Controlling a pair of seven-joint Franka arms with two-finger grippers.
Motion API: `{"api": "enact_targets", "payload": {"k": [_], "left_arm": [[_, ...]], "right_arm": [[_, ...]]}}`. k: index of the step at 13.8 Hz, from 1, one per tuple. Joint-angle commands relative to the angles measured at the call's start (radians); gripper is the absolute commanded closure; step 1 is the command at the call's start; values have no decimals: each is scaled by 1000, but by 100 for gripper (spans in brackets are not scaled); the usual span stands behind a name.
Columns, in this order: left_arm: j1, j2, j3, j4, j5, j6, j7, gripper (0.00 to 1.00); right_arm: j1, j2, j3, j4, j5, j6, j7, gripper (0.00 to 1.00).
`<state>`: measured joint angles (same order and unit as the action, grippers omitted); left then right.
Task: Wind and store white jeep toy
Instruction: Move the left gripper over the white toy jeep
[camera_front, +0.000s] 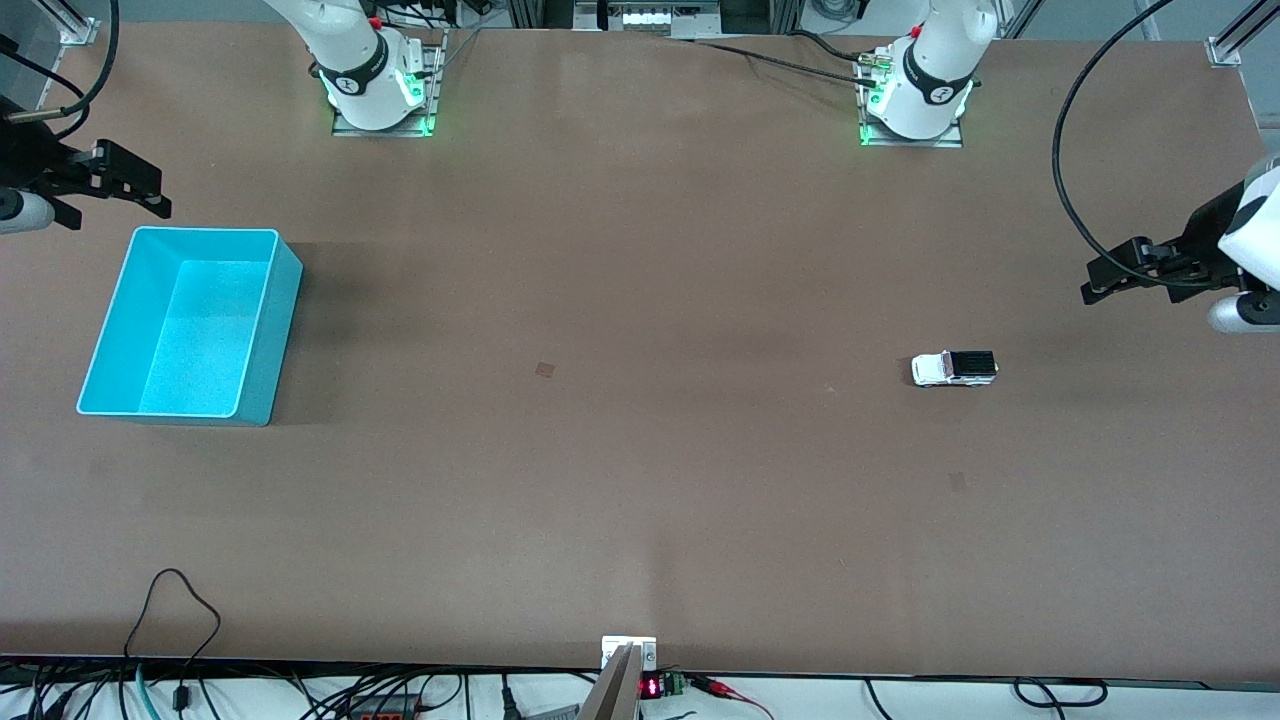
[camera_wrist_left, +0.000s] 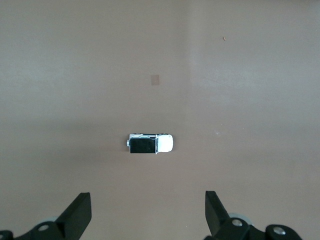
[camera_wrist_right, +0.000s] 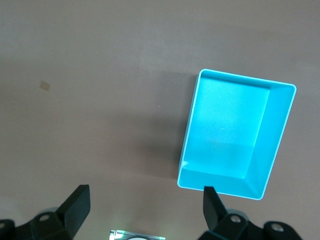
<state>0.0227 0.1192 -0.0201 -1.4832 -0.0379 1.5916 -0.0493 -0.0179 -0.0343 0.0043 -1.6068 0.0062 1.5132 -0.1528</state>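
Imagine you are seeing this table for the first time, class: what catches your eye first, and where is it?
The bright turquoise bin stands out first, empty, at the right arm's end of the table. Next comes the small white jeep toy with its black roof, alone on the bare brown table toward the left arm's end. Both arms wait at the table's ends, the right gripper by the bin, the left gripper up near the jeep, both open.

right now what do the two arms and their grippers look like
Both arms are white with black bands at the joints, on metal base plates lit green. Each ends in a black two-finger gripper, the left gripper and the right gripper, with wedge-shaped black fingers. Black cables loop beside each arm.
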Motion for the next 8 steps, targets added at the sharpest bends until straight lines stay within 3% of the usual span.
{"api": "enact_targets", "payload": {"k": [1,8], "left_arm": [[8,-16,-6,-2,12,-10,22,0],[-7,40,-6,-65,18,-24,61,0]], "right_arm": [[-2,4,-1,19,0,-13,6,0],[-7,4,-6,19,1,-13,9,0]]}}
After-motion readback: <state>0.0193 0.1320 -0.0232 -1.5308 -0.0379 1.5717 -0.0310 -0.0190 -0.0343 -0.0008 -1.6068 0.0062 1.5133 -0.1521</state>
